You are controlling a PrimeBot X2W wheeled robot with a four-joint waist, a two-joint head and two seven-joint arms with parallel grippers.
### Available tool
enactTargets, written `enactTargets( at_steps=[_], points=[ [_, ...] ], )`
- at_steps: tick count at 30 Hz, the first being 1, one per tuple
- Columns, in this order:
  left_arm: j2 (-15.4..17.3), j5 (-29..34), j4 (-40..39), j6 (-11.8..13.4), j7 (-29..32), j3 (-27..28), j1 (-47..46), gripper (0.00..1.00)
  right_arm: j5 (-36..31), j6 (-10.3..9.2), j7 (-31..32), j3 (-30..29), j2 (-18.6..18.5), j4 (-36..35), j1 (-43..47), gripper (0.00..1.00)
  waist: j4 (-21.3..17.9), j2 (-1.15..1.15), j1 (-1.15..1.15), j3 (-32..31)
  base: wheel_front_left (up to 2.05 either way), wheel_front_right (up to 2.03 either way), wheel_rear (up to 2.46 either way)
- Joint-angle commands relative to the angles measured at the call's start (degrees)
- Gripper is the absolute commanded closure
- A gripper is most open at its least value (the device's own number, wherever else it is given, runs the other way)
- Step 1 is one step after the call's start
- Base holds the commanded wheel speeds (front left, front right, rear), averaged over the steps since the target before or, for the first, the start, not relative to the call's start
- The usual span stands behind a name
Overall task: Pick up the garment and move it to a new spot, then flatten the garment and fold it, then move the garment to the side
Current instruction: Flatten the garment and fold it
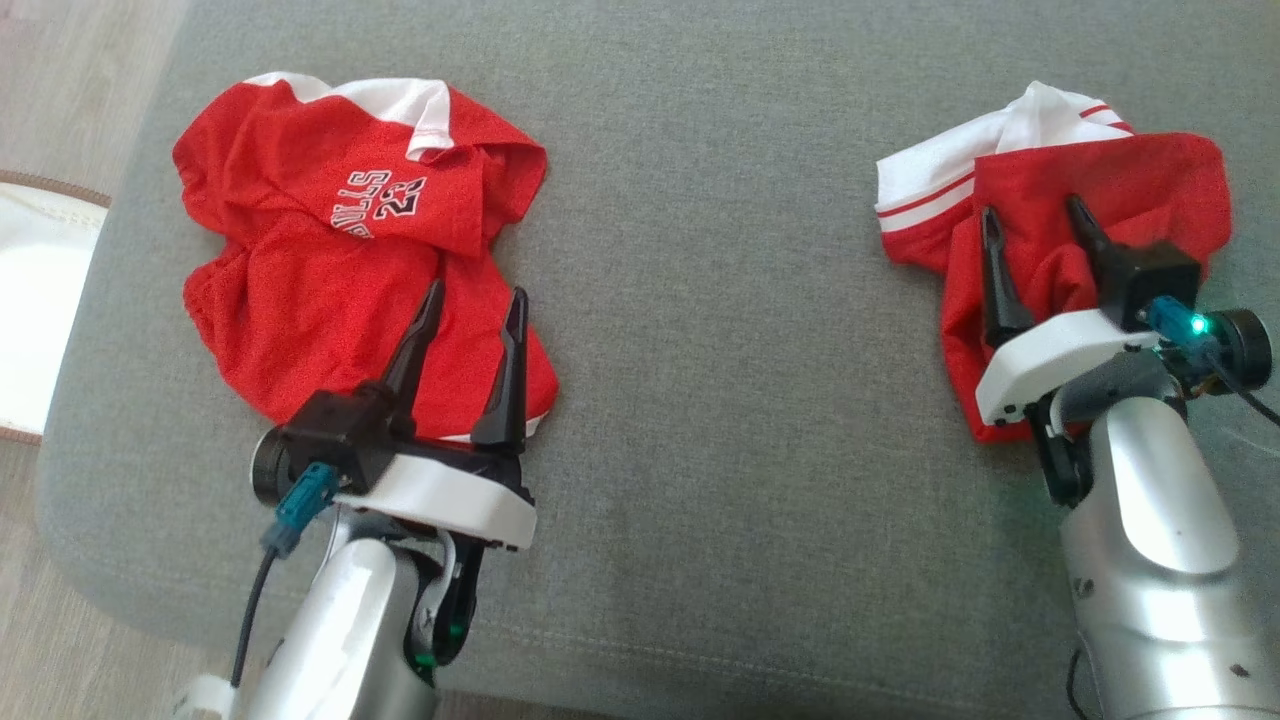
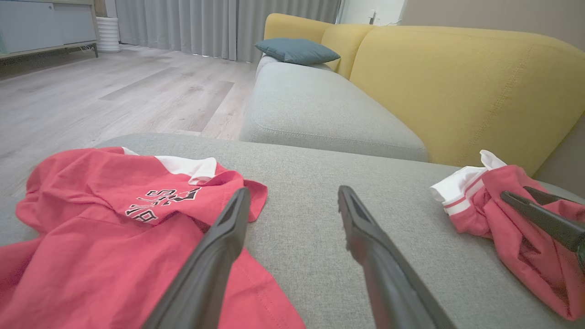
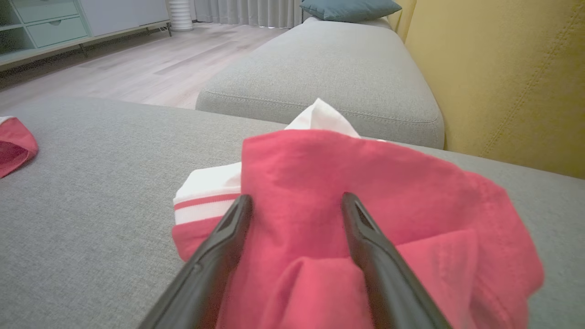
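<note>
The left gripper (image 1: 476, 290) is hanging spread and empty over the lettered red jersey (image 1: 300, 330); the right gripper (image 1: 1032, 208) is gaping above the crumpled red-and-white garment (image 1: 1150, 190), perhaps grazing it. Both garments are lying well apart on the grey cushion (image 1: 700, 350).

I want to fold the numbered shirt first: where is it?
In the head view the numbered shirt lies crumpled on the left of the grey cushion, the open left pincer at its near edge, far from the other red garment at the right.
</note>
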Motion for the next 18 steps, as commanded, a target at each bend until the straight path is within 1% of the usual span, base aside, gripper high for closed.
enactTargets(
  at_steps=[1, 3, 4, 5, 7, 11, 15, 18],
  points=[
    [0.19, -0.42, -1.70, 0.50, -0.30, 1.47, -1.84, 0.00, -0.54, 0.43, -0.16, 1.09, -0.11, -1.15, -1.78, 0.00, 0.06, 0.00, 0.00, 0.11, 0.00, 0.00, 0.00],
    [0.19, -0.49, -1.62, 0.71, -0.30, 1.43, -1.87, 0.00, -1.05, 0.43, -0.06, 1.18, -0.11, 0.15, -2.66, 0.00, -0.04, 0.00, 0.00, 0.08, 0.00, 0.00, 0.00],
    [0.19, -0.54, -1.54, 0.78, -0.30, 1.45, -1.86, 0.00, -1.41, 0.43, 0.25, 1.20, -0.11, 0.92, -3.05, 0.14, -0.15, 0.00, 0.00, -0.01, 0.00, 0.00, 0.00],
    [0.19, -0.58, -1.45, 0.83, -0.30, 1.45, -1.89, 0.00, -1.65, 0.43, 0.39, 1.33, -0.11, 1.62, -3.39, 1.00, -0.31, 0.00, 0.00, -0.14, 0.00, 0.00, 0.00],
    [0.19, -0.63, -1.37, 0.83, -0.30, 1.37, -2.02, 0.00, -1.14, 0.43, -0.12, 1.53, -0.11, 2.72, -3.96, 1.00, -0.71, 0.00, 0.00, -0.45, 0.00, 0.00, 0.00],
    [0.19, -0.40, -1.30, 0.94, -0.30, 1.65, -1.91, 0.00, 0.31, 0.43, -3.09, 2.65, -0.11, 3.44, -4.62, 1.00, -2.09, 0.00, 0.00, -1.27, 0.00, 0.00, 0.00],
    [0.18, -0.03, -1.08, 0.83, -0.30, 2.16, -1.21, 0.00, 2.83, 0.43, -5.81, 2.32, -0.11, 1.87, -4.92, 1.00, -4.07, 0.00, 0.00, -2.59, 0.00, 0.00, 0.00],
    [0.18, 0.14, -1.06, 0.74, -0.30, 2.60, -0.56, 0.00, 3.93, 0.43, -6.00, 0.07, -0.11, -0.40, -4.20, 1.00, -5.83, 0.00, 0.00, -3.75, 0.00, 0.00, 0.00]
  ],
)
